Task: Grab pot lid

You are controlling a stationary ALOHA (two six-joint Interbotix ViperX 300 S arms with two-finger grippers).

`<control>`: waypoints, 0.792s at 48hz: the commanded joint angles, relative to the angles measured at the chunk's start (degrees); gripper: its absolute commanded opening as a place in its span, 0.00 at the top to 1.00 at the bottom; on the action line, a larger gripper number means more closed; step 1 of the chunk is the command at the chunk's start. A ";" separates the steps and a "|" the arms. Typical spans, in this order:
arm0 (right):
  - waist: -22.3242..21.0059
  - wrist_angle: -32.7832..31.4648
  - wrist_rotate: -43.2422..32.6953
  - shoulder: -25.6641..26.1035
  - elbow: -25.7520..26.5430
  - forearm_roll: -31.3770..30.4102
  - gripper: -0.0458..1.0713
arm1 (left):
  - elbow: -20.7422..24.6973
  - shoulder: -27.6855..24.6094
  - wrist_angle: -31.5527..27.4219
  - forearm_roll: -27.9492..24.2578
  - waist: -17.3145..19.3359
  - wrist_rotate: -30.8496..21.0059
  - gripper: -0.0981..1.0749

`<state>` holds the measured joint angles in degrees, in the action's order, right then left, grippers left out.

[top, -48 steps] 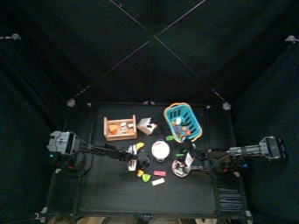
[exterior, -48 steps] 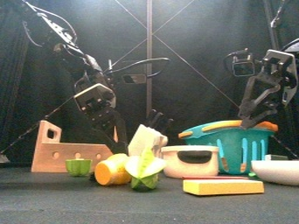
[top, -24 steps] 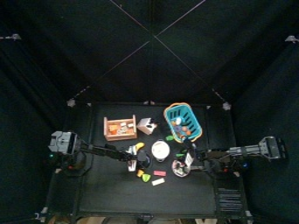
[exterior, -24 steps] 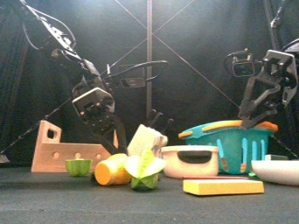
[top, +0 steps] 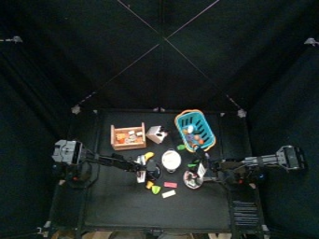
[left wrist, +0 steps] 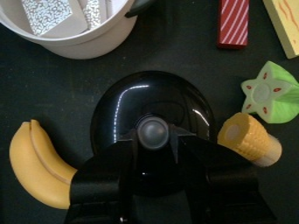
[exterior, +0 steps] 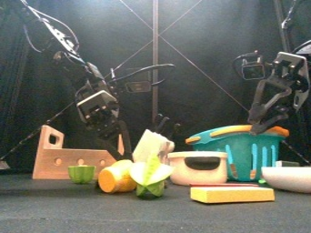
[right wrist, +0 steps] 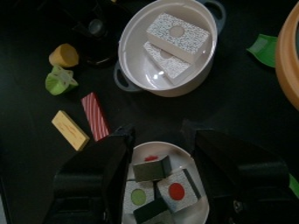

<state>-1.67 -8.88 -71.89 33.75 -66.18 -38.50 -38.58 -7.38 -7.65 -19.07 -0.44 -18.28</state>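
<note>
- The black pot lid (left wrist: 152,114) lies flat on the dark worktop (left wrist: 70,105), knob up, with a banana (left wrist: 38,175) on one side and a white pot (left wrist: 70,26) near it.
- The left end effector (left wrist: 149,179) sits right over the lid, its fingers spread around the knob (left wrist: 153,131); can't tell if they're touching it.
- The right end effector (right wrist: 166,166) hangs open above a white bowl (right wrist: 163,179) of small blocks, well apart from the lid.
</note>
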 commanded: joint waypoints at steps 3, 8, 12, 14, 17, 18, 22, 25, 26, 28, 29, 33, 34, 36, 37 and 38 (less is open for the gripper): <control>-0.09 0.26 0.00 0.26 0.44 0.00 0.21 | 0.44 2.11 -0.09 0.18 0.09 0.09 0.39; -0.09 0.35 -0.09 0.26 0.44 0.00 0.21 | 0.35 3.16 -0.18 0.09 0.09 0.09 0.39; -0.09 0.26 -0.09 0.26 0.44 0.00 0.21 | 0.35 3.78 -0.26 0.09 0.09 0.09 0.39; -0.09 0.26 0.00 0.26 0.44 0.00 0.21 | 0.35 3.87 -0.26 0.09 0.00 0.09 0.39; -0.09 0.26 0.00 0.26 0.44 0.09 0.21 | 0.35 3.96 -0.35 0.18 0.00 0.09 0.39; -0.09 0.26 0.00 0.18 0.44 0.09 0.21 | 0.35 3.96 -0.35 0.09 0.00 0.09 0.39; -0.09 0.26 0.00 0.18 0.44 0.09 0.21 | 0.35 3.96 -0.44 0.09 0.09 0.09 0.39; -0.09 0.26 0.00 0.26 0.44 0.09 0.21 | 0.35 3.96 -0.44 0.18 0.09 0.09 0.39; -0.09 0.26 0.00 0.26 0.44 0.09 0.21 | 0.35 3.96 -0.44 0.09 0.00 0.09 0.39; -0.09 0.26 0.00 0.26 0.44 0.09 0.21 | 0.35 3.96 -0.44 0.09 0.00 0.09 0.39; -0.09 0.26 0.00 0.18 0.44 0.09 0.21 | 0.35 3.96 -0.44 0.09 0.09 0.09 0.39; -0.09 0.26 0.00 0.18 0.44 0.09 0.21 | 0.35 3.96 -0.44 0.18 0.09 0.09 0.39; -0.09 0.26 0.00 0.26 0.44 0.09 0.21 | 0.35 3.96 -0.44 0.09 0.09 0.09 0.39; -0.09 0.26 0.00 0.26 0.44 0.00 0.21 | 0.35 3.96 -0.44 0.09 0.00 0.09 0.39; -0.09 0.26 0.00 0.18 0.44 0.00 0.21 | 0.35 3.96 -0.44 0.09 0.09 0.09 0.39; -0.09 0.26 0.00 0.26 0.44 0.00 0.21 | 0.35 3.96 -0.44 0.09 0.09 0.09 0.39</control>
<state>-1.67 -8.88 -71.89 33.75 -66.18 -38.50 -38.85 -4.66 -8.26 -18.90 -0.53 -18.28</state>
